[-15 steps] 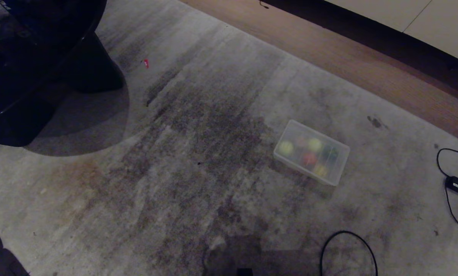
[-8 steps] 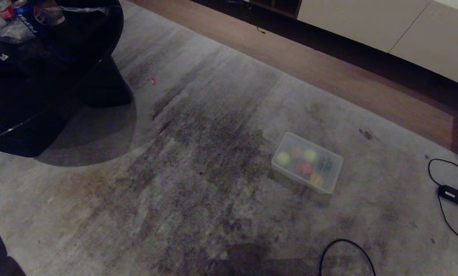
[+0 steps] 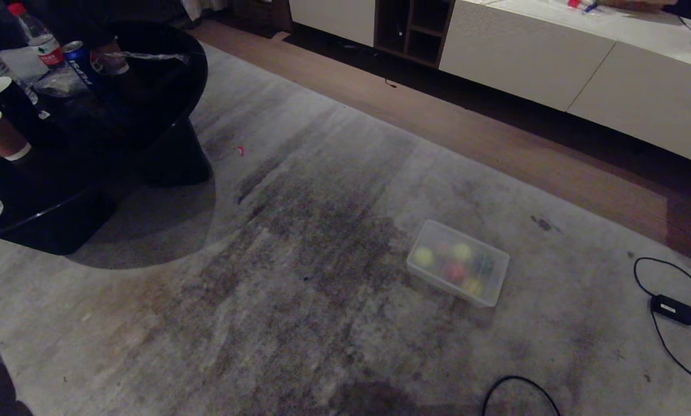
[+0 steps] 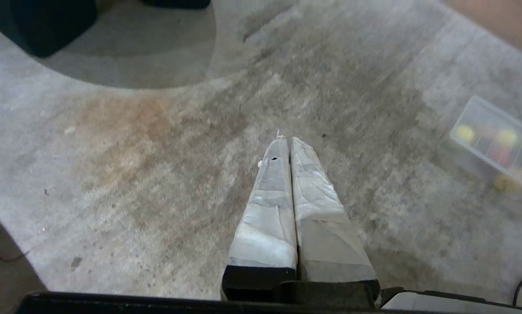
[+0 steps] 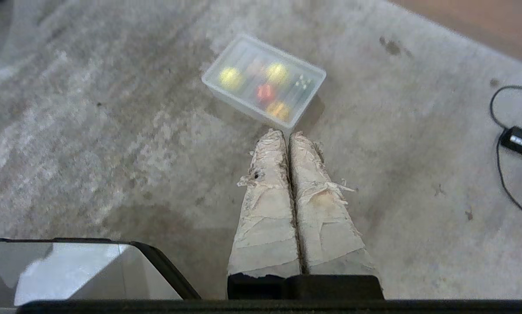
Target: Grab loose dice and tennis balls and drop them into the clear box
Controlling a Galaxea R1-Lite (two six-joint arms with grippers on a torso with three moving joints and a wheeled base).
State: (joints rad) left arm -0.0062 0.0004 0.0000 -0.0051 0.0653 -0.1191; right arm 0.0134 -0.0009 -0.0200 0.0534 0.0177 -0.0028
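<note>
Box (image 3: pixel 432 231) holds balls (image 5: pixel 231 77) and dice (image 5: pixel 265 92) | ahead of right gripper (image 5: pixel 288 135), clenched empty, nearer | left gripper (image 4: pixel 287 140) clenched empty, box off to its side

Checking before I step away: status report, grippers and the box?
Both grippers, left and right, shut, empty. Clear box on rug, balls and dice inside. Nothing loose seen.

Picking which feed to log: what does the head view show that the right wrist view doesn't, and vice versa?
Head view only: the black table with cups and bottles, the white cabinet, a small red scrap on the carpet. Right wrist view only: the right hand, shut and empty. Both: the clear box holding tennis balls and dice, the power adapter, the carpet.
</note>
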